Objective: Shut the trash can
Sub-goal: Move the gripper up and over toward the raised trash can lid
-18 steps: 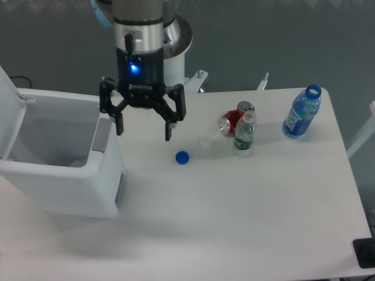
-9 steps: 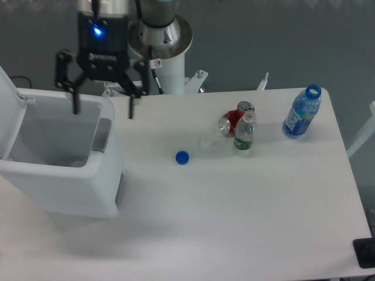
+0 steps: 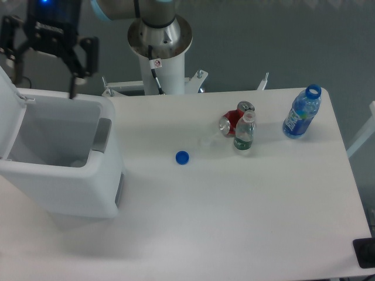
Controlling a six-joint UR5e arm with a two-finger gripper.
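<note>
Trash can (image 3: 64, 170) at nine o'clock on the table (image 3: 246, 211), lid (image 3: 9, 111) raised. Gripper (image 3: 44, 82) above its far rim, fingers (image 3: 75, 82) spread wide, holding nothing.

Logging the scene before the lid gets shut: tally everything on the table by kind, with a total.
Large white plastic trash can: 1
Plastic bottles: 2, blue uncapped, clear green-labelled
Red crushed can: 1
Loose blue bottle cap: 1
Total: 5
</note>
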